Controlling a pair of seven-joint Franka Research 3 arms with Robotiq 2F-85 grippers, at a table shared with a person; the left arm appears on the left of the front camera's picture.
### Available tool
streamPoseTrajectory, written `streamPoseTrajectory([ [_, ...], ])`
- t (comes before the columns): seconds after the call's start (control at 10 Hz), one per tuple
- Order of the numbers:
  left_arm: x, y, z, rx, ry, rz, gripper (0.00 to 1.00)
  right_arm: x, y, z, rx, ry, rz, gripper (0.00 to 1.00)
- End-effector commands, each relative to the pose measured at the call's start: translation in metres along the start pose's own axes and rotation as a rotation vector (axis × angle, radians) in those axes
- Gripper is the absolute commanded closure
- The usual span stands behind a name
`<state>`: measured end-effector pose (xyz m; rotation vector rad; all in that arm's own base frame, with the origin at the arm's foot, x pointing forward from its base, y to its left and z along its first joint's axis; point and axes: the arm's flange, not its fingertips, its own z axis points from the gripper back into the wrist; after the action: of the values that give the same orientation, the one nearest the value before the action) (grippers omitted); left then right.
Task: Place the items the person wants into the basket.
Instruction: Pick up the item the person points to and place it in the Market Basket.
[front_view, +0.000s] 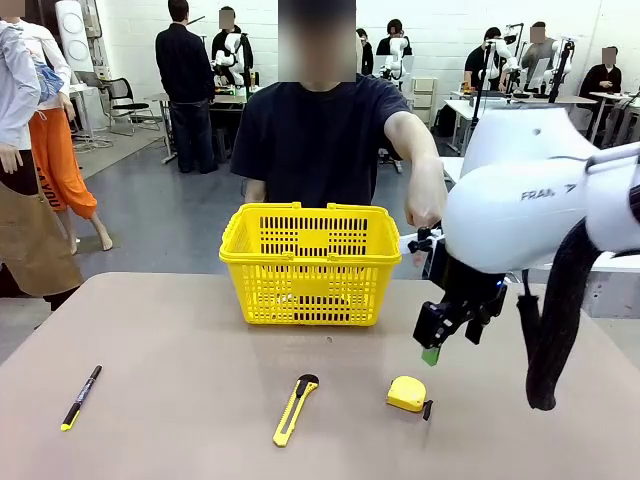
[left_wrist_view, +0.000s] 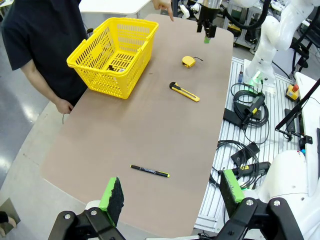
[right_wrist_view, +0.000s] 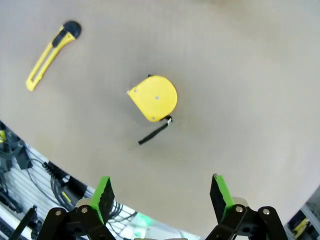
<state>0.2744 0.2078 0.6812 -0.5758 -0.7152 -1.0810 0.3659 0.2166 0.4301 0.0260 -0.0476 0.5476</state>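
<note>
The right gripper (right_wrist_view: 160, 192) hangs spread above the tape measure (right_wrist_view: 154, 98), which lies on the tabletop (front_view: 180, 400) at the basket's (front_view: 310, 262) 5 o'clock. The basket's contents are hard to make out. The left gripper (left_wrist_view: 172, 192) is spread too, empty.

The desk (front_view: 180, 340) looks matt and smooth, the yellow basket (front_view: 310, 262) is glossy perforated plastic, and the tape measure (right_wrist_view: 154, 98) has a smooth plastic shell.
</note>
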Motion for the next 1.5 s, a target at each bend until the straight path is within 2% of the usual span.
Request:
streamPoseTrajectory([
  [0.0,-0.001,-0.001,0.001,-0.004,-0.019,-0.023,0.00,0.013,-0.005,-0.022,0.000,0.003,-0.112,0.00],
  [0.6,-0.001,-0.001,0.001,-0.004,-0.019,-0.023,0.00,0.037,0.006,-0.048,0.004,-0.026,-0.487,0.00],
  [0.7,-0.001,-0.001,0.001,-0.004,-0.019,-0.023,0.00,0.037,0.009,-0.050,-0.006,-0.027,-0.464,0.00],
  [0.8,-0.001,-0.001,0.001,-0.004,-0.019,-0.023,0.00,0.037,0.012,-0.048,-0.024,-0.041,-0.362,0.00],
  [0.9,-0.001,-0.001,0.001,-0.004,-0.019,-0.023,0.00,0.028,0.002,-0.045,0.024,-0.013,-0.450,0.00],
  [1.1,-0.001,-0.001,0.001,-0.004,-0.019,-0.023,0.00,0.028,0.002,-0.045,0.024,-0.013,-0.450,0.00],
  [1.2,-0.001,-0.001,0.001,-0.004,-0.019,-0.023,0.00,0.029,0.005,-0.046,0.014,-0.019,-0.432,0.00],
  [1.4,-0.001,-0.001,0.001,-0.004,-0.019,-0.023,0.00,0.038,0.028,-0.067,-0.030,0.041,-0.543,0.00],
])
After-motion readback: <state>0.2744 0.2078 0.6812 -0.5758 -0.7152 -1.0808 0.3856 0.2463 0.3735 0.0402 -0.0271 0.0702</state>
